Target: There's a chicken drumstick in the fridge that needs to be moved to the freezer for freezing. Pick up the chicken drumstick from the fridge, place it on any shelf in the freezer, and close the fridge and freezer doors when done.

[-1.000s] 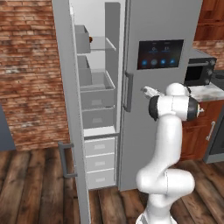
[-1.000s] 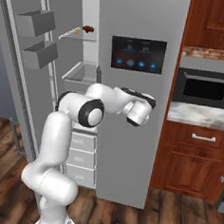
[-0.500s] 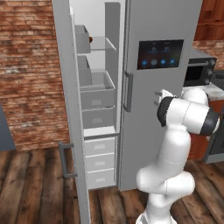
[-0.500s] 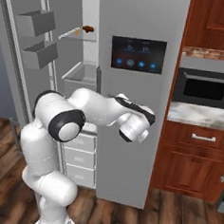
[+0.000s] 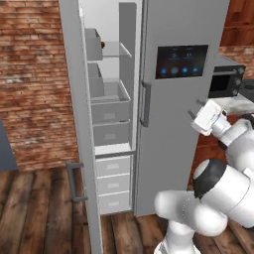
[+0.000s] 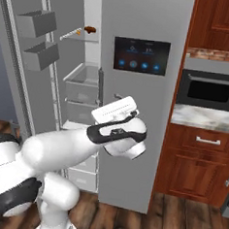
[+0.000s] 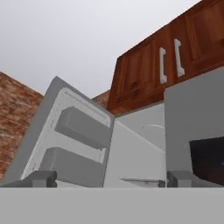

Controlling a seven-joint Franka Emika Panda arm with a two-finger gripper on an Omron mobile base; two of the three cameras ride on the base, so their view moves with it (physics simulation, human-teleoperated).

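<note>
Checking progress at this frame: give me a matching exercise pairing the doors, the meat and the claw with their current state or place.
Things:
1. Wide grey door with the dark screen
2. Narrow plain grey door
3. Small reddish-brown chicken drumstick
4. Claw

States:
A. Swung open
B. Open, nothing between the fingers
C. Shut
D. Lying on the top clear glass shelf of the narrow compartment

Pairs: 1-C, 2-A, 3-D, 4-B
</note>
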